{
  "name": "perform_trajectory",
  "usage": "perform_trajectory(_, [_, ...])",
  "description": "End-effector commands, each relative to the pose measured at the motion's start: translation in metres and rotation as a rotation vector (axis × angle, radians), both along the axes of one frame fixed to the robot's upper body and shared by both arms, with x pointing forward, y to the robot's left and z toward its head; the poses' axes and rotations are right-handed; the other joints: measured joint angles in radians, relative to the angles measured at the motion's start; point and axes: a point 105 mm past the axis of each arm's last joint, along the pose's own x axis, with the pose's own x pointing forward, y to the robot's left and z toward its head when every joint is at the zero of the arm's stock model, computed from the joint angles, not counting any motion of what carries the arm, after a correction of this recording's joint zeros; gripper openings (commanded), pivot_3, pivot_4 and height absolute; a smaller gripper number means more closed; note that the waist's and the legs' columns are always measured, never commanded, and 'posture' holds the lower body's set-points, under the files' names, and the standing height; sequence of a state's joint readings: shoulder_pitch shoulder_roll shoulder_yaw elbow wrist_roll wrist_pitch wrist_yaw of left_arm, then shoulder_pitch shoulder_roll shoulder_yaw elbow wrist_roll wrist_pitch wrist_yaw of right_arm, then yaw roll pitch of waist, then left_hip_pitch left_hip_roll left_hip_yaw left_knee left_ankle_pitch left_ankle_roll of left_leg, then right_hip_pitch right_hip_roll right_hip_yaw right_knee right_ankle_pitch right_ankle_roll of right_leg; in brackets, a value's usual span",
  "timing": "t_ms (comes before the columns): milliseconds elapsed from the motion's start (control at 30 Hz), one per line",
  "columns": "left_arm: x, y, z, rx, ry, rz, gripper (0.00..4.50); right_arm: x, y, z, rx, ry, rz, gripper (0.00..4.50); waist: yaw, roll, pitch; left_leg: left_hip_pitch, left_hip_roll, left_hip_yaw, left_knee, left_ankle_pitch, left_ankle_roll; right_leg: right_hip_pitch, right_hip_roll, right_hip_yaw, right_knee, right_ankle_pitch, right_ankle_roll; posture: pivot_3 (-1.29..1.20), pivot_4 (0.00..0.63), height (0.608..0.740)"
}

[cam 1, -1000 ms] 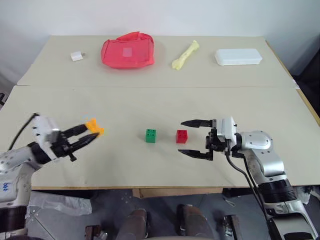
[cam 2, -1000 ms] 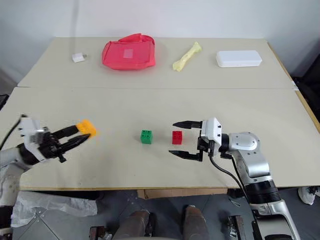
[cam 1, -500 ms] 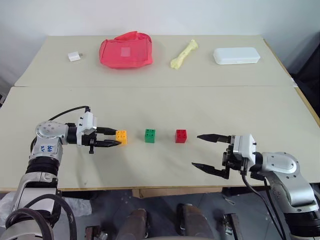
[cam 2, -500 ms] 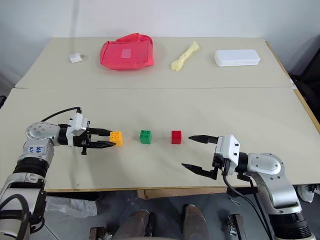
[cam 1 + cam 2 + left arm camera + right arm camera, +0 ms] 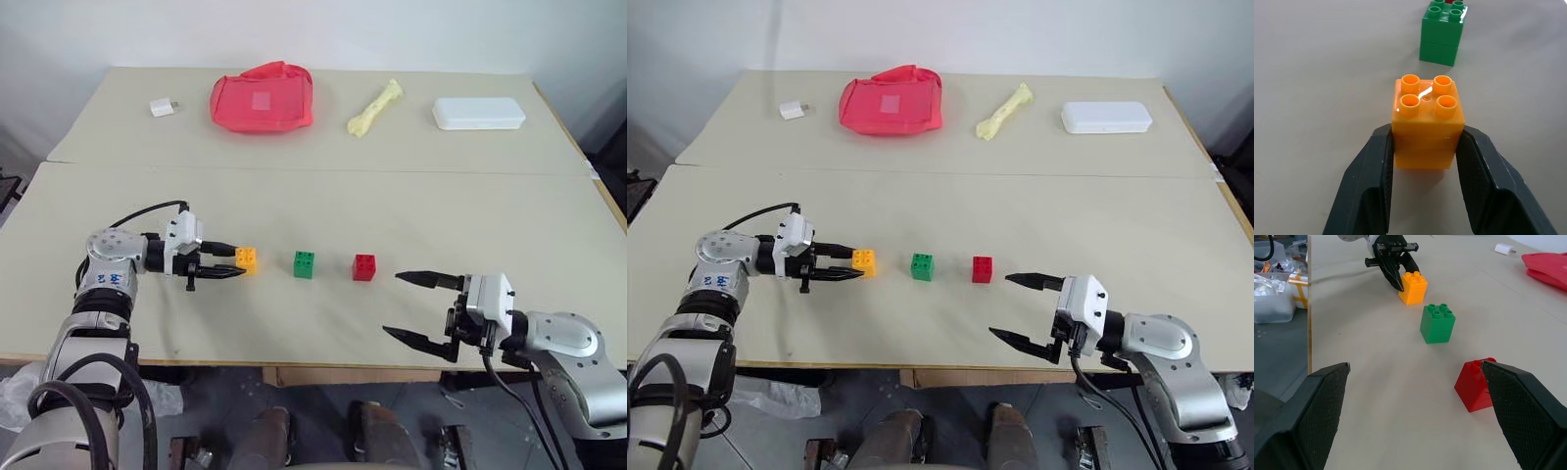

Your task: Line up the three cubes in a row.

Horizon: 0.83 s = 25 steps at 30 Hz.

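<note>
Setting the last cube in line.
My left gripper (image 5: 1424, 147) clasps the orange cube (image 5: 1427, 120) beside green cube (image 5: 304, 264) and red cube (image 5: 363, 266); next I release. Right gripper (image 5: 423, 309) gapes empty.

Three cubes (image 5: 305, 264) in a row on table (image 5: 323, 206).

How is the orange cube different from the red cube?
The orange cube sits between the left gripper's fingers, while the red cube stands free, with the right gripper open and apart from it. The orange one is at the left end of the row and the red one at the right end, with the green cube between them. Both are studded blocks standing upright on the table.
</note>
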<state>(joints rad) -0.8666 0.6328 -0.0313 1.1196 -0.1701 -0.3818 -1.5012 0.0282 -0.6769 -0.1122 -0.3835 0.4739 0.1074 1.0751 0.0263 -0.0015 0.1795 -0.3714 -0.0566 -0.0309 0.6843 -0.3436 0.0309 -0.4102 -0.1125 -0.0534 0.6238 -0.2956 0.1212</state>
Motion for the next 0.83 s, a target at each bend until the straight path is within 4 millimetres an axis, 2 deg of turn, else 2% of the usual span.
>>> perform_trajectory(33, [-0.002,0.000,0.000,0.017,0.020,-0.031,2.73,-0.002,-0.001,0.010,0.006,-0.041,0.004,4.50,-0.001,0.000,0.000,0.000,0.000,0.000,0.000,0.000,0.000,0.000,0.000,0.000,0.000,0.000,0.000,0.00,0.150,0.740])
perform_trajectory(167, [-0.002,0.013,0.012,-0.009,-0.085,0.020,4.02,0.004,-0.002,0.010,0.012,-0.045,0.011,4.50,-0.006,-0.001,0.001,0.000,0.000,0.000,0.000,0.000,0.000,-0.001,0.000,0.000,0.000,0.000,0.000,0.00,0.150,0.740])
perform_trajectory(233, [-0.005,0.022,0.016,-0.017,-0.122,0.043,4.44,0.009,-0.005,0.012,0.014,-0.051,0.020,4.50,-0.009,-0.002,0.001,0.000,0.001,0.000,0.000,0.000,0.000,-0.001,0.000,0.001,0.000,0.000,0.000,0.00,0.150,0.740])
perform_trajectory(267, [-0.007,0.026,0.017,-0.021,-0.133,0.053,4.44,0.011,-0.006,0.012,0.014,-0.055,0.026,4.50,-0.013,-0.002,0.001,0.000,0.001,0.001,0.000,0.000,0.000,-0.001,0.000,0.001,0.000,0.000,0.000,0.00,0.150,0.740])
perform_trajectory(400, [-0.026,0.050,0.044,-0.081,-0.267,0.132,4.44,0.029,-0.015,0.038,0.070,-0.101,0.050,4.50,-0.030,-0.001,0.001,0.000,0.002,0.000,-0.001,0.000,0.000,-0.001,-0.003,0.002,-0.001,0.000,0.000,0.00,0.150,0.740])
perform_trajectory(467, [-0.040,0.054,0.055,-0.108,-0.278,0.163,4.44,0.034,-0.018,0.044,0.029,-0.103,0.089,4.50,-0.030,-0.001,0.001,0.000,0.004,0.000,-0.001,0.000,-0.001,-0.001,-0.003,0.004,-0.002,0.000,0.000,0.00,0.150,0.740])
perform_trajectory(567, [-0.051,0.054,0.059,-0.113,-0.232,0.193,4.44,0.039,-0.014,0.046,-0.052,-0.123,0.154,4.50,-0.027,-0.001,0.001,0.000,0.005,-0.003,-0.001,-0.001,-0.002,0.000,-0.004,0.007,-0.003,0.000,-0.001,0.00,0.150,0.740])
perform_trajectory(700, [-0.053,0.053,0.065,-0.115,-0.223,0.212,4.44,0.049,-0.008,0.049,-0.052,-0.119,0.172,4.50,-0.014,-0.001,0.001,0.000,0.005,-0.005,0.000,-0.001,-0.003,0.002,-0.004,0.006,-0.004,-0.001,-0.001,0.00,0.150,0.740])
perform_trajectory(767, [-0.050,0.052,0.064,-0.089,-0.218,0.205,4.44,0.053,-0.008,0.045,-0.078,-0.123,0.182,4.50,-0.013,-0.001,0.001,0.000,0.005,-0.005,-0.001,-0.001,-0.003,0.001,-0.003,0.006,-0.004,-0.001,-0.001,0.00,0.150,0.740])
perform_trajectory(833, [-0.043,0.048,0.073,-0.094,-0.271,0.206,4.44,0.053,-0.012,0.035,-0.134,-0.107,0.189,4.50,-0.013,-0.001,0.001,-0.001,0.004,-0.004,-0.001,-0.001,-0.003,0.001,-0.003,0.006,-0.004,-0.001,-0.002,0.00,0.150,0.740])
